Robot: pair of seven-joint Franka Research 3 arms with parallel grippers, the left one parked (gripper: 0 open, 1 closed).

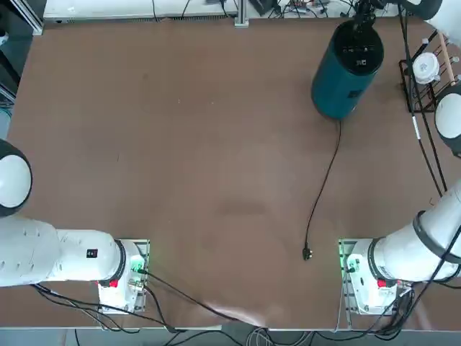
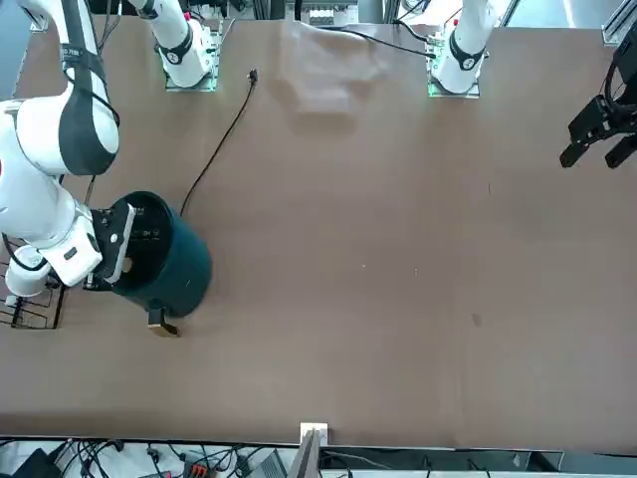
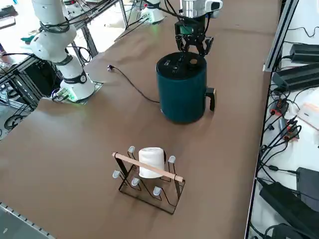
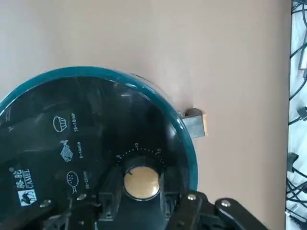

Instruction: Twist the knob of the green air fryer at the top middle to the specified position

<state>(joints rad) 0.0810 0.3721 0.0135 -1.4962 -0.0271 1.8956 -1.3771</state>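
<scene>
The green air fryer (image 1: 338, 79) stands upright at the table's far edge, right of the middle, also seen from the side (image 3: 183, 94) and across the table (image 2: 174, 264). Its black top panel (image 4: 72, 143) bears white icons. The knob (image 4: 141, 181), a black dial with a yellowish centre, sits at the panel's rim (image 3: 193, 60). My right gripper (image 3: 194, 49) points down right over the knob (image 1: 364, 21). In the wrist view the gripper (image 4: 140, 197) is open, one dark finger on each side of the dial, close to it.
The fryer's thin black cord (image 1: 324, 180) runs toward my base and ends in a loose plug (image 1: 307, 252). A small handle tab (image 3: 212, 97) sticks out of the fryer's side. A black wire rack (image 3: 149, 181) with a white item stands at the right.
</scene>
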